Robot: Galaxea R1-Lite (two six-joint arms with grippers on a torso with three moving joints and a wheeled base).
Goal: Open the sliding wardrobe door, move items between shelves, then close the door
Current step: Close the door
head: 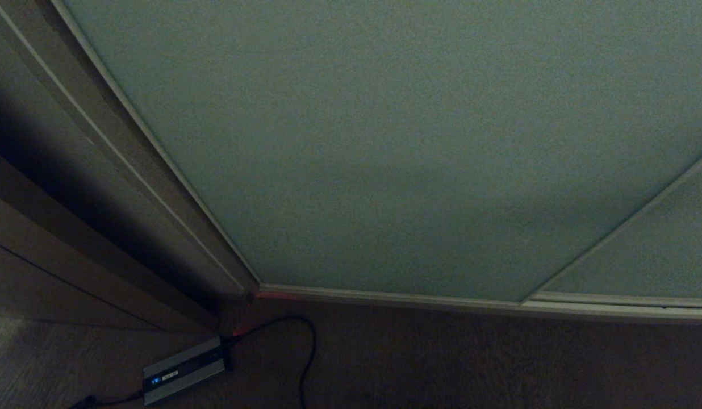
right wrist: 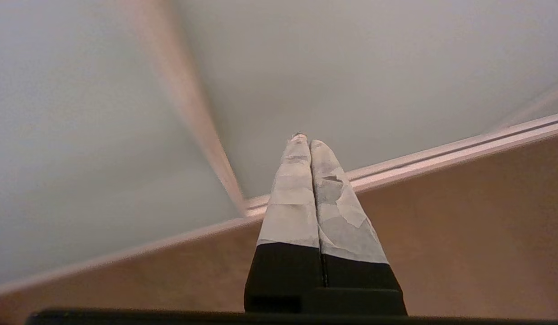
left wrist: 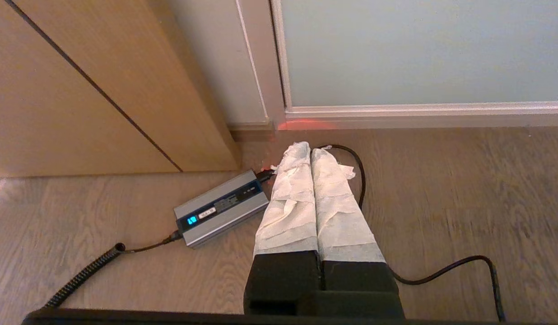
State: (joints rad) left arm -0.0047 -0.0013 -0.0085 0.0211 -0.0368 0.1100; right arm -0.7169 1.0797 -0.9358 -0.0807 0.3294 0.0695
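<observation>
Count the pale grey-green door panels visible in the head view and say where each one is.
2. The sliding wardrobe door fills most of the view; a second panel shows at lower right, past a cream frame strip. More may lie outside the view.

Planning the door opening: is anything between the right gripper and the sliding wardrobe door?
Nothing visible. In the right wrist view the shut right gripper points at the sliding wardrobe door with only open air between. The charger box lies on the floor, off to the left.
</observation>
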